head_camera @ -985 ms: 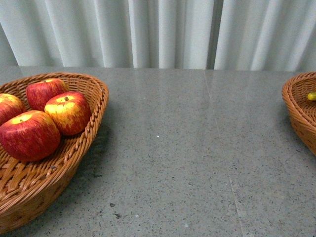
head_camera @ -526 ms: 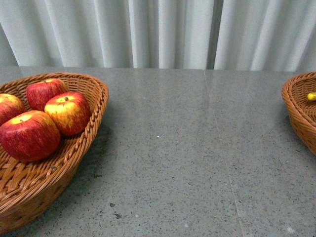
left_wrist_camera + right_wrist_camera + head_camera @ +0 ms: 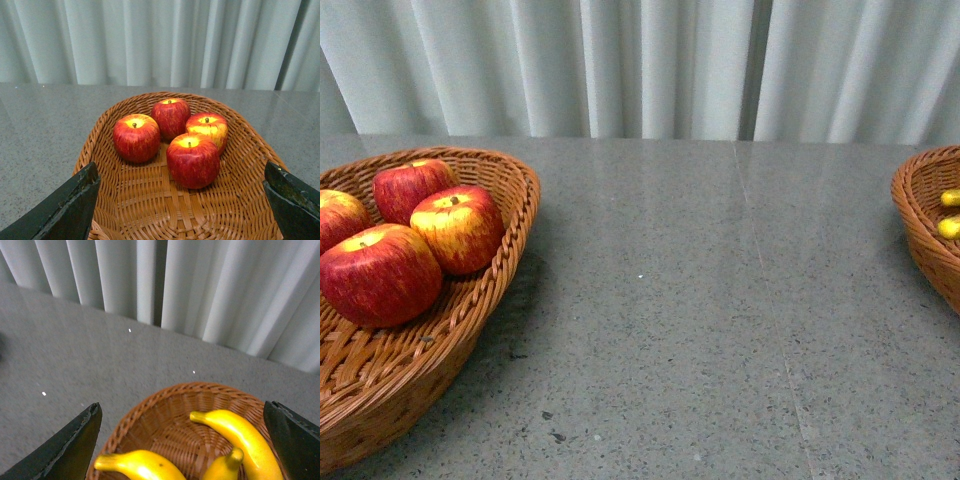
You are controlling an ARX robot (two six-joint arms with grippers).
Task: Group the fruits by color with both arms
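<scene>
— While I hold both arms where they are, tell me what you read on the fruit.

— From my left wrist camera I count four glossy red apples with yellow streaks (image 3: 192, 160) grouped toward the far end of the oval woven wicker basket on the left (image 3: 150, 210). They sit upright, short brown stems up, each with a yellow patch around the stem. Three of them touch one another; the fourth (image 3: 136, 138) sits just beside them. The front view shows the same apples (image 3: 380, 273) piled against that basket's braided rim (image 3: 510, 240), at the left edge of the grey speckled stone table (image 3: 700, 330).

— And the yellow ones?

— My right wrist camera looks down on three long curved yellow bananas (image 3: 237, 432) lying in the round woven wicker basket on the right (image 3: 165, 422). They are smooth and a little shiny. One runs its long axis slantwise across the weave, its narrow stem end towards the basket's middle; a second (image 3: 142, 465) lies with one end at the left rim; the third (image 3: 225, 465) shows only a stubby tip. From the front I see just two yellow ends (image 3: 949, 228) inside that basket, at the table's right edge.

— Fingers?

— Left gripper (image 3: 182, 202): the two dark fingers (image 3: 65, 210) stand wide apart, with nothing between them but basket below. Right gripper (image 3: 182, 440): likewise spread wide above the bananas, holding nothing. Pale pleated curtains (image 3: 640, 65) hang behind the table.
</scene>
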